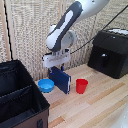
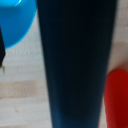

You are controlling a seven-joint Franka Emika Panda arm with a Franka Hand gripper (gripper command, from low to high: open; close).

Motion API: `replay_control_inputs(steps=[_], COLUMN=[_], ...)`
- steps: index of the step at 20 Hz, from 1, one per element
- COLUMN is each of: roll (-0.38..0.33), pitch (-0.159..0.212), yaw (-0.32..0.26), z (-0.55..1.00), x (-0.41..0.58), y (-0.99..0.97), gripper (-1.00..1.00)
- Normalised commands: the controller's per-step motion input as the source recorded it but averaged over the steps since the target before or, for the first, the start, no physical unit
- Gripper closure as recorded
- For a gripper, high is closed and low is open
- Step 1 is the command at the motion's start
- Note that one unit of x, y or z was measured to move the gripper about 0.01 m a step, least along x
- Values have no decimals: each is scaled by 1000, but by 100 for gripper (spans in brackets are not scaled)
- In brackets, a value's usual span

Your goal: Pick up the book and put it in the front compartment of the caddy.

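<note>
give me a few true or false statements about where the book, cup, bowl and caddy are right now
1. The thin dark blue book stands upright under the claw, between the round blue bowl and the red cup. True.
2. The book lies inside the black fabric caddy. False: it is outside, over the wooden table.
3. The red cup is tipped over. False: it stands upright.
4. The black box-shaped appliance is at the exterior view's right. True.

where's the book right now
In the exterior view the book stands upright on the table under the gripper, between the blue bowl and red cup.
</note>
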Motion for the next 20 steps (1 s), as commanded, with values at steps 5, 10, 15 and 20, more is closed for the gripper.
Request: replay_control_inputs(steps=[5, 10, 15, 20], roll=[0, -7, -35, -120], pitch=[-59, 3, 14, 51], yaw=[-2, 42, -30, -144], z=[-129, -93, 40, 537], x=[100, 218, -13, -43], y=[-19, 0, 0, -161], gripper=[100, 100, 100, 100])
